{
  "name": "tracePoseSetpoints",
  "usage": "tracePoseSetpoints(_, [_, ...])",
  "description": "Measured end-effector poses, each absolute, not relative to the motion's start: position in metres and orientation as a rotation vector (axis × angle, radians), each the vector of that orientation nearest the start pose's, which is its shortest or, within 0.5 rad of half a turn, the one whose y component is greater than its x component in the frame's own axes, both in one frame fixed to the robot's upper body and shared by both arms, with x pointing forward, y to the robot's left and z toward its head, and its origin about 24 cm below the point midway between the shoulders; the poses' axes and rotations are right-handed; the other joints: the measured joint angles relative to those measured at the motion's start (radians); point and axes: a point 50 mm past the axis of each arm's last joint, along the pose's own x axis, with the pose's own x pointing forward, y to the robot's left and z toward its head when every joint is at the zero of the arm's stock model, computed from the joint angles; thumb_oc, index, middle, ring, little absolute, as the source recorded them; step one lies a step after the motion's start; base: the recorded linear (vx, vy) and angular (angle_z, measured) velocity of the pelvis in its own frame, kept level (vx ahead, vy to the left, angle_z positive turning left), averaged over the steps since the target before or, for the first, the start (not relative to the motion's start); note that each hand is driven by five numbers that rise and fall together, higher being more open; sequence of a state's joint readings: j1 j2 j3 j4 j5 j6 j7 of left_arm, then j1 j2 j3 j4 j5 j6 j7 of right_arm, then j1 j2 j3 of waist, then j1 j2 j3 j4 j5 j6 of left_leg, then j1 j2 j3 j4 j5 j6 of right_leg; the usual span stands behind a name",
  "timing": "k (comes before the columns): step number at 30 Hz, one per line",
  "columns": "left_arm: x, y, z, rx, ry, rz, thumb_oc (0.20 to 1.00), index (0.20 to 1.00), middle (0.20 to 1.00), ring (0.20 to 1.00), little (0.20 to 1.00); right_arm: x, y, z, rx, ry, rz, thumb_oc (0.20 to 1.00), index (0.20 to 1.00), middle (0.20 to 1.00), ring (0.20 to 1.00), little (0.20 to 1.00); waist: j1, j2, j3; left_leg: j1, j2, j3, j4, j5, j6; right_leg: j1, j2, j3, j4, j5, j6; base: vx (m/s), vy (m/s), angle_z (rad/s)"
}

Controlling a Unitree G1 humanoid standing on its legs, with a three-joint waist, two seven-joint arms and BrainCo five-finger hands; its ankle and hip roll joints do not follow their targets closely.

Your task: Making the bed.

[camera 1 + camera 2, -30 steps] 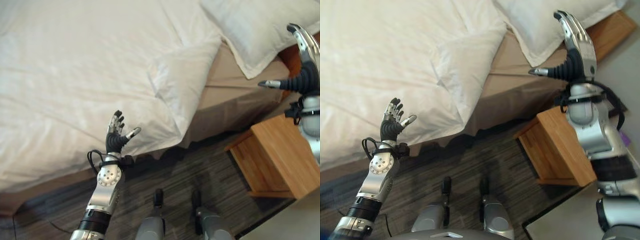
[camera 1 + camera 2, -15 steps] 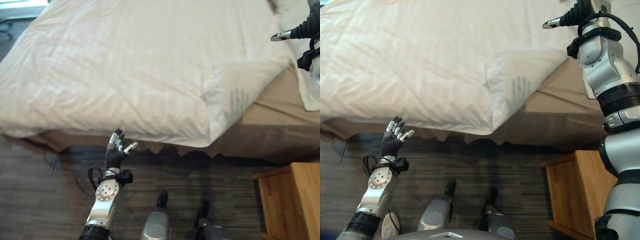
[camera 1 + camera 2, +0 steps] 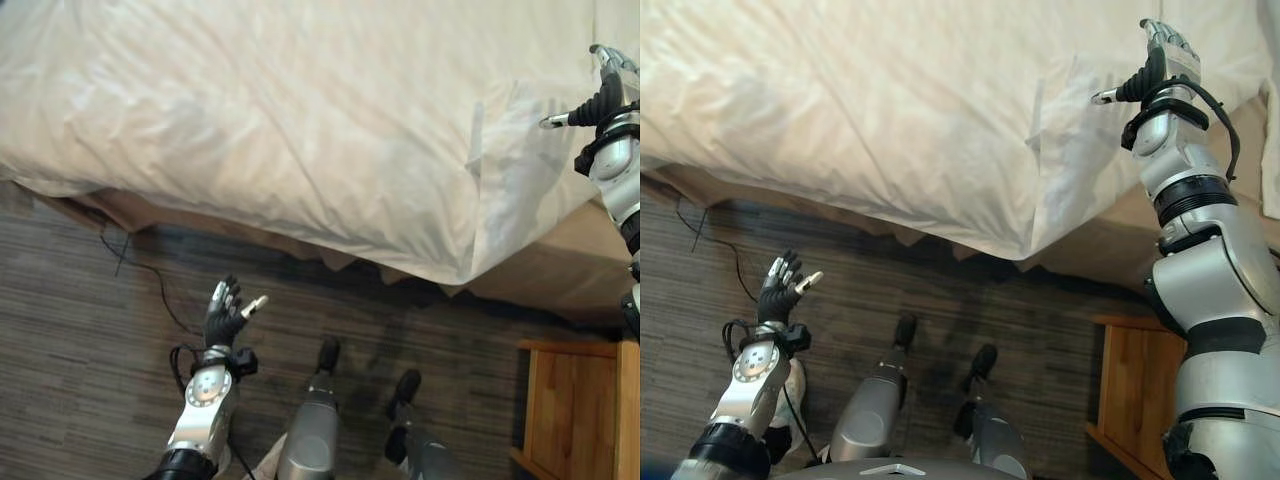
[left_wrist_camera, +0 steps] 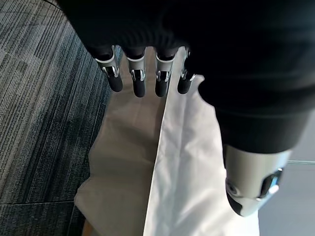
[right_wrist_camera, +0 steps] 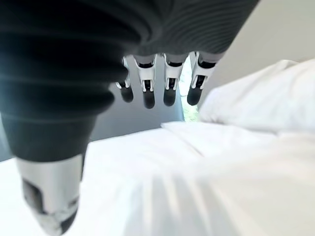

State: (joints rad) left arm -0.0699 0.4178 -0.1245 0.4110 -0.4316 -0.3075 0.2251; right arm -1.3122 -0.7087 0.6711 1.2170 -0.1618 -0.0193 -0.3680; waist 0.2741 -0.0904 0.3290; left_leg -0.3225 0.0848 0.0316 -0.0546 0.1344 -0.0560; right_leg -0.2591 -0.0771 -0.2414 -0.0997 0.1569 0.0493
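Observation:
A white duvet covers the bed, its edge hanging over the near side and its corner drooping at the right. My left hand is raised over the carpet, well short of the duvet's edge, with its fingers straight and nothing in them. My right hand is held up above the duvet near that corner, open, thumb out, touching nothing. Past its fingers the right wrist view looks along the duvet to a white pillow.
Below the duvet's corner the tan side of the bed is bare. A wooden nightstand stands at the lower right, close to the bed. Dark striped carpet runs along the near side.
The camera has swung, so the bed now sits higher and more carpet shows. My left hand now lies farther from the duvet's edge. Both hands have stayed open.

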Motion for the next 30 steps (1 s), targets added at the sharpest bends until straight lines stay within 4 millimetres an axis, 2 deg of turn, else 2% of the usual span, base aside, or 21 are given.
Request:
tracePoseSetpoints(4, [0.269,0.234,0.024,0.024,-0.013,0.221,1.0,1.0,1.0,1.0,1.0,0.411,-0.264,0.251,-1.215,-0.148,-0.5,1.0,1.0,1.0,1.0,1.0,0.001,0.02,0.039,-0.047,0.004,-0.014,0.0,0.009,-0.006,-0.041,0.005,-0.012,0.0,0.003,-0.002,-0.03,0.062,0.07])
tracePoseSetpoints(5, [0.271,0.233,0.025,0.026,-0.016,0.216,1.0,1.0,1.0,1.0,1.0,0.411,-0.264,0.249,-1.213,-0.14,-0.51,0.925,0.925,0.925,0.925,0.925,0.001,0.024,0.042,-0.061,0.004,-0.017,0.0,0.011,-0.007,-0.052,0.005,-0.016,0.0,0.003,-0.002,-0.01,0.026,0.1])
tracePoseSetpoints(7, [0.272,0.233,0.026,0.025,-0.023,0.215,1.0,1.0,1.0,1.0,1.0,0.41,-0.267,0.251,-1.208,-0.146,-0.534,0.341,0.341,0.341,0.341,0.341,0.003,0.029,0.046,-0.082,0.004,-0.02,0.0,0.014,-0.007,-0.072,0.005,-0.02,0.0,0.004,-0.003,-0.01,0.019,0.07])
tracePoseSetpoints(8, [0.273,0.232,0.027,0.025,-0.026,0.211,1.0,1.0,1.0,1.0,1.0,0.409,-0.27,0.252,-1.208,-0.144,-0.551,0.2,0.2,0.2,0.2,0.2,0.003,0.036,0.052,-0.091,0.003,-0.025,0.0,0.015,-0.007,-0.077,0.004,-0.026,0.0,0.004,-0.003,-0.01,0.029,0.06])
tracePoseSetpoints(12, [0.279,0.227,0.034,0.026,-0.054,0.189,1.0,1.0,1.0,1.0,1.0,0.408,-0.271,0.281,-1.21,-0.183,-0.611,0.2,0.2,0.2,0.2,0.2,0.003,0.039,0.054,-0.111,0.002,-0.026,0.0,0.015,-0.007,-0.098,0.003,-0.027,0.0,0.004,-0.003,0.0,0.006,0.02])
tracePoseSetpoints(17, [0.286,0.224,0.038,0.023,-0.07,0.182,1.0,1.0,1.0,1.0,1.0,0.406,-0.269,0.299,-1.257,-0.229,-0.585,0.2,0.2,0.2,0.2,0.2,-0.001,0.036,0.056,-0.091,0.004,-0.023,-0.001,0.017,-0.008,-0.077,0.005,-0.027,0.0,0.004,-0.003,0.01,0.005,0.0])
tracePoseSetpoints(20, [0.282,0.231,0.036,0.018,-0.06,0.212,1.0,1.0,1.0,1.0,1.0,0.403,-0.244,0.309,-1.255,-0.384,-0.479,0.2,0.2,0.2,0.2,0.2,-0.031,0.031,0.06,-0.019,0.008,-0.019,-0.016,0.016,-0.008,-0.012,0.007,-0.014,0.0,0.002,0.0,0.02,0.022,-0.01])
tracePoseSetpoints(23, [0.278,0.237,0.037,0.01,-0.066,0.233,1.0,1.0,1.0,1.0,1.0,0.395,-0.237,0.306,-1.201,-0.474,-0.424,0.2,0.2,0.2,0.2,0.2,-0.07,0.002,0.058,0.044,0.012,-0.011,-0.024,0.011,-0.014,0.042,0.01,0.012,0.0,-0.005,0.009,0.04,0.022,-0.05])
tracePoseSetpoints(24, [0.274,0.241,0.036,0.008,-0.061,0.248,1.0,1.0,1.0,1.0,1.0,0.391,-0.236,0.3,-1.167,-0.492,-0.409,0.2,0.2,0.2,0.2,0.2,-0.08,-0.012,0.052,0.053,0.013,-0.007,-0.027,0.011,-0.015,0.047,0.011,0.019,0.0,-0.008,0.012,0.05,-0.014,-0.13])
tracePoseSetpoints(26, [0.265,0.246,0.031,0.007,-0.04,0.26,1.0,1.0,1.0,1.0,1.0,0.38,-0.251,0.273,-1.101,-0.476,-0.397,0.2,0.2,0.2,0.2,0.2,-0.089,-0.037,0.038,0.068,0.013,0.004,-0.032,0.01,-0.015,0.055,0.011,0.028,0.0,-0.009,0.013,0.04,-0.019,-0.14])
tracePoseSetpoints(27, [0.257,0.251,0.024,0.01,-0.009,0.276,1.0,1.0,1.0,1.0,1.0,0.374,-0.264,0.251,-1.097,-0.412,-0.389,0.2,0.2,0.2,0.2,0.2,-0.104,-0.054,0.028,0.076,0.013,0.014,-0.033,0.009,-0.016,0.057,0.01,0.038,0.0,-0.008,0.012,0.03,-0.017,-0.11])
tracePoseSetpoints(28, [0.253,0.253,0.021,0.011,0.007,0.275,1.0,1.0,1.0,1.0,1.0,0.368,-0.274,0.24,-1.082,-0.379,-0.399,0.2,0.2,0.2,0.2,0.2,-0.105,-0.055,0.027,0.08,0.012,0.014,-0.034,0.007,-0.018,0.061,0.009,0.039,0.0,-0.008,0.013,0.02,-0.019,-0.11])
tracePoseSetpoints(30, [0.24,0.259,0.011,0.018,0.062,0.287,1.0,1.0,1.0,1.0,1.0,0.355,-0.303,0.205,-1.074,-0.238,-0.426,0.2,0.2,0.2,0.2,0.2,-0.129,-0.059,0.025,0.095,0.007,0.023,-0.036,0.007,-0.018,0.072,0.004,0.05,0.0,-0.007,0.012,0.01,-0.03,-0.12])
